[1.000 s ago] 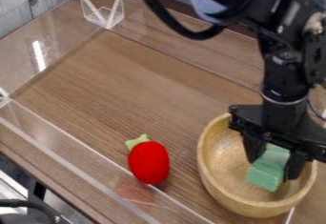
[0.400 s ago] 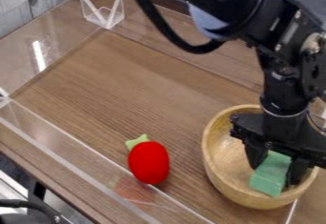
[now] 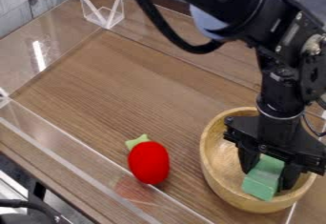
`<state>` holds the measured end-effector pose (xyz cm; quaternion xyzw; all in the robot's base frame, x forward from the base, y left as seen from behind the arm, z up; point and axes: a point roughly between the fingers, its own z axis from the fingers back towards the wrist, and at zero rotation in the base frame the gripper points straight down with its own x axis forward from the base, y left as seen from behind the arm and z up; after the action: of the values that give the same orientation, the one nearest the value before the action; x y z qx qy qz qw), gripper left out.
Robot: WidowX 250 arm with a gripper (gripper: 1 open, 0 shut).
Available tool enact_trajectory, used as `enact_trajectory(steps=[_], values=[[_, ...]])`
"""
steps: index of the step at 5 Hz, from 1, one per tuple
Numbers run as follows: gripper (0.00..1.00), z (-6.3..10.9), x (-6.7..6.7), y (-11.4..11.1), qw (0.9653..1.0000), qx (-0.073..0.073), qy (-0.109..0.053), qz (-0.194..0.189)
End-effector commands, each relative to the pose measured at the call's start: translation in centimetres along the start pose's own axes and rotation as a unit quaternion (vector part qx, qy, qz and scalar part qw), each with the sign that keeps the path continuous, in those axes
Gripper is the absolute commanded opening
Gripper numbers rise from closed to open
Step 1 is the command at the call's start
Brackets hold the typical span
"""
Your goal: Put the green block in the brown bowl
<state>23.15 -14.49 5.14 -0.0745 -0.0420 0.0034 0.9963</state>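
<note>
The black gripper points straight down into the brown bowl at the near right of the wooden table, its jaws clamped on the green block. The block lies tilted between the fingers, its lower end down inside the bowl's hollow, though whether it touches the bottom cannot be told. A red strawberry toy lies on the table just left of the bowl, apart from it.
</note>
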Motion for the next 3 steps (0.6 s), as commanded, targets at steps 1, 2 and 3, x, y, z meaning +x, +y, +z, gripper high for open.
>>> enact_trajectory(steps=[1,2,3], values=[[1.0,1.23,1.64,-1.51,0.9994,-0.018,-0.029,-0.009],[1.0,1.13,2.39,-1.65,0.9993,-0.015,-0.033,-0.007],[1.0,2.03,2.35,-1.74,0.9985,-0.017,-0.033,-0.04]])
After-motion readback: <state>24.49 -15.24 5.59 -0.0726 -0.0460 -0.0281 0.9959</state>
